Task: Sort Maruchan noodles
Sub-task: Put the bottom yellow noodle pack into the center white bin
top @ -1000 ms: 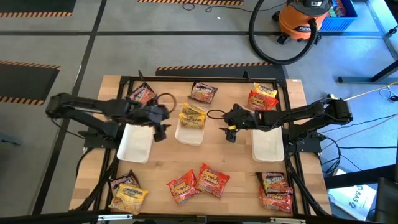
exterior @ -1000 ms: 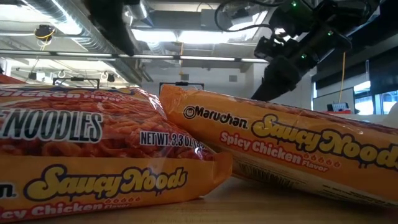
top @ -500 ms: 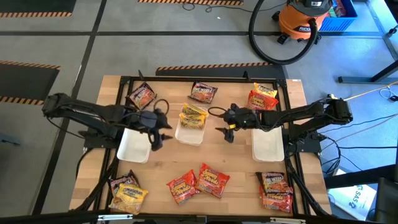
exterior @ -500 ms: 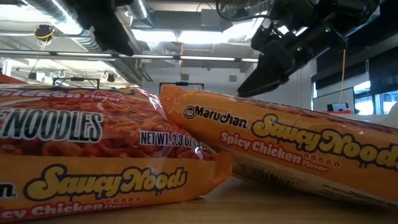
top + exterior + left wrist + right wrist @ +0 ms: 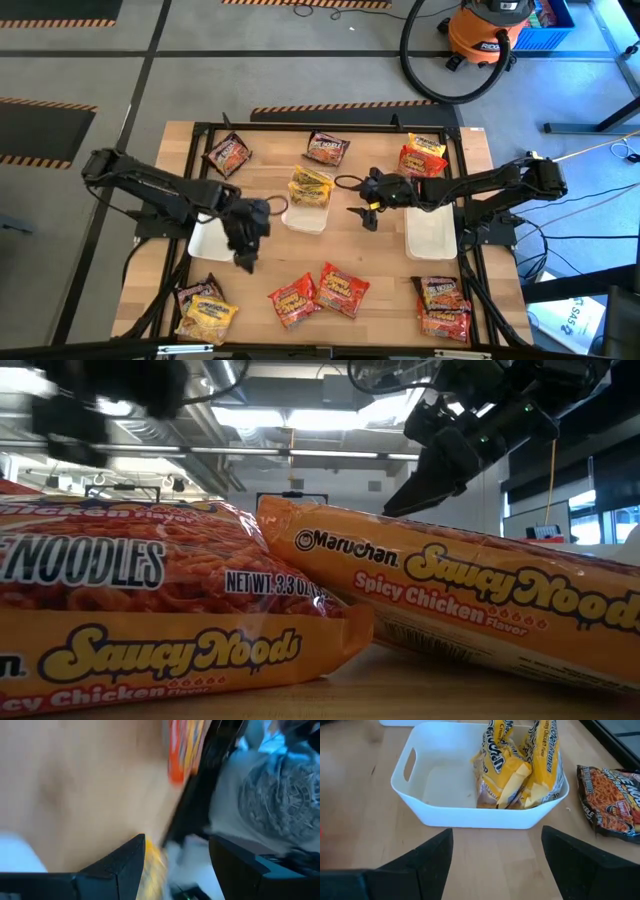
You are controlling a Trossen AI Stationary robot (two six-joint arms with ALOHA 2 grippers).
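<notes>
The noodle packets [image 5: 318,288] are flat, crinkly rectangles — yellow, red-orange or dark. Two yellow ones stand in the middle tray [image 5: 445,810] of three white trays; the rest lie scattered over the table [image 5: 385,260]. The left gripper [image 5: 243,252] and right gripper [image 5: 366,214] both hover spread and empty.

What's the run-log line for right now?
left gripper: open, empty | right gripper: open, empty | middle tray: yellow packets

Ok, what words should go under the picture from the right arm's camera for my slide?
The open right gripper faces a white tray with yellow noodle packets inside and a dark noodle packet beside it.
</notes>
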